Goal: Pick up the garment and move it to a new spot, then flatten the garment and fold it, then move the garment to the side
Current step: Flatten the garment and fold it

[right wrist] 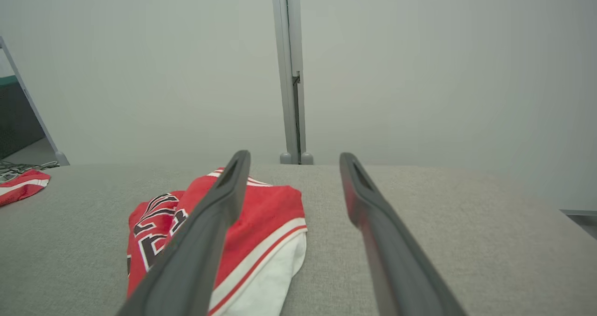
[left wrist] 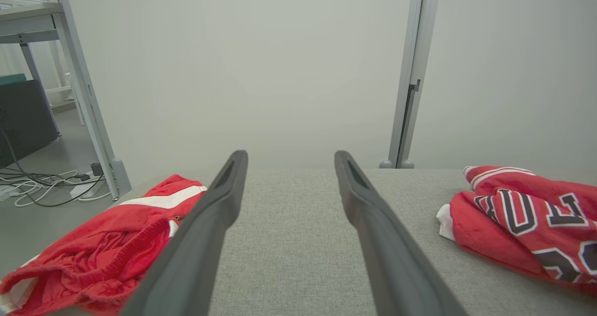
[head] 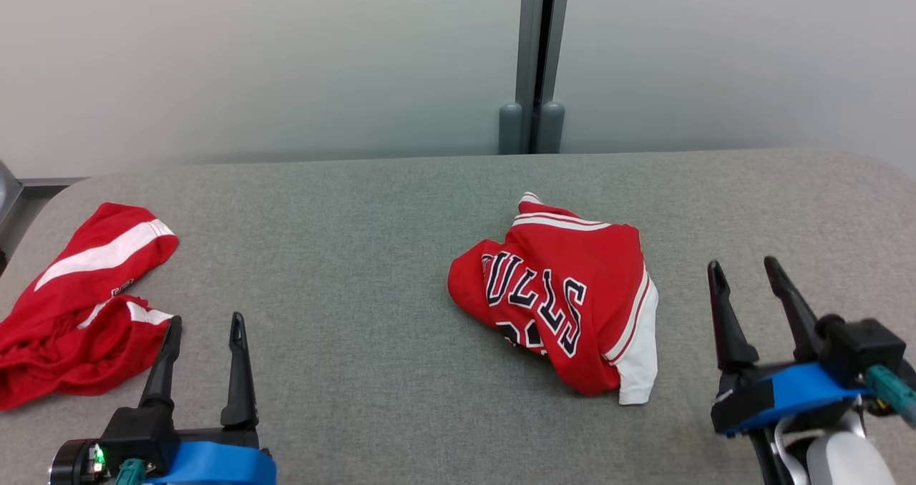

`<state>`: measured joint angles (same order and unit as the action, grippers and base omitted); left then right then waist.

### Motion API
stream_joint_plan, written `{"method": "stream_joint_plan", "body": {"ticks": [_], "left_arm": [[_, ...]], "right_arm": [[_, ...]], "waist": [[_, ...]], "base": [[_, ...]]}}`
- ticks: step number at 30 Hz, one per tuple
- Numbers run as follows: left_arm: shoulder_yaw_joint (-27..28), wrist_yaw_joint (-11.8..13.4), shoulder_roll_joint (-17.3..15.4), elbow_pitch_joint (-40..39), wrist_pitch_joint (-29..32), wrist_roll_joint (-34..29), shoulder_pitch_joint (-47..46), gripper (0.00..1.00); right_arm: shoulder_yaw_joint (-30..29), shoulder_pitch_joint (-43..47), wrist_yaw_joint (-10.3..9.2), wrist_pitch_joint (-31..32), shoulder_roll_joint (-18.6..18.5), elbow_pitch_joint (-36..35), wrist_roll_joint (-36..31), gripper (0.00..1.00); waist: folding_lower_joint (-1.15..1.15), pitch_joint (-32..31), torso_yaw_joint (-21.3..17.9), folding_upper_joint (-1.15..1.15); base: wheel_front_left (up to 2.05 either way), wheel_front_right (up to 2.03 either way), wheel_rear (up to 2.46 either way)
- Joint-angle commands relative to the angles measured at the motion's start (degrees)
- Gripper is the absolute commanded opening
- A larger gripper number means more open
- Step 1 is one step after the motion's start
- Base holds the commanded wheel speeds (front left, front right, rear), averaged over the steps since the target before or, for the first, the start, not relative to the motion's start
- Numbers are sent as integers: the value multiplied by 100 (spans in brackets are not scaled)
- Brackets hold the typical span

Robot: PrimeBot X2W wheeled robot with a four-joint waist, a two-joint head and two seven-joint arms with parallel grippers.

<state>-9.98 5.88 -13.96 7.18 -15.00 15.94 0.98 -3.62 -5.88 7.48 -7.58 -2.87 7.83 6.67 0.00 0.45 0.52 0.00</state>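
Left claw point(head: 206, 319) and right claw point(head: 742, 263) are being held open either side of the red jersey point(head: 565, 292). Its raised fold is being favoured for pinching.

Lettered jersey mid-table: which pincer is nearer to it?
Right. The right pincer stands open just off the white-trimmed side of the jersey; the left pincer is far across the table, beside the striped red garment.

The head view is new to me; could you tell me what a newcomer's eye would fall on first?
A crumpled red jersey with dark lettering lies in the middle of the grey table. Another red garment, white-striped, is bunched at its left edge. The left gripper and right gripper stand open nearby, empty.
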Motion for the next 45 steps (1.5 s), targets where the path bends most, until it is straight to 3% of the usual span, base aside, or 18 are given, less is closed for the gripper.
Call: {"method": "stream_joint_plan", "body": {"ticks": [1, 11, 21, 30, 39, 40, 41, 42, 45], "left_arm": [[2, -26, 18, -5, -27, -39, -134, 100], [-23, -68, 130, -12, -27, -98, -374, 100], [-69, -176, 348, 25, -27, -204, -735, 100], [-22, -276, 427, 119, -27, -309, -835, 100], [4, -326, 500, 177, -27, -394, -896, 100], [12, -330, 512, 188, -27, -395, -902, 100], [21, -339, 522, 199, -27, -395, -905, 100], [28, -346, 531, 208, -27, -401, -904, 100], [61, -369, 540, 247, -27, -424, -864, 100]], "right_arm": [[16, -274, 3, 51, -25, -1, -95, 100], [33, -1632, 2, 402, -379, 460, -333, 100], [-64, -2168, 2, 503, -730, 2064, -444, 100], [18, -2277, 2, 186, -667, 3692, -388, 100], [332, -2548, 3, -164, -529, 4850, -362, 100], [394, -2582, 4, -179, -503, 4943, -334, 67], [450, -2622, 7, -211, -492, 5037, -311, 17], [503, -2655, 8, -245, -478, 5114, -272, 0], [592, -2749, 2, -454, -510, 5254, -191, 0]], "waist": [[0, 81, 44, 0], [0, 511, 287, 0], [0, 972, 618, 0], [0, 1077, 769, 0], [0, 1148, 831, 0], [0, 1154, 832, 0], [0, 1155, 830, 0], [0, 1152, 827, 0], [0, 1110, 802, 0]], "base": [[0, 0, 0], [0, 0, 0], [0, 0, 0], [0, 0, 0], [0, 0, 0], [0, 0, 0], [0, 0, 0], [0, 0, 0], [0, 0, 0]]}}
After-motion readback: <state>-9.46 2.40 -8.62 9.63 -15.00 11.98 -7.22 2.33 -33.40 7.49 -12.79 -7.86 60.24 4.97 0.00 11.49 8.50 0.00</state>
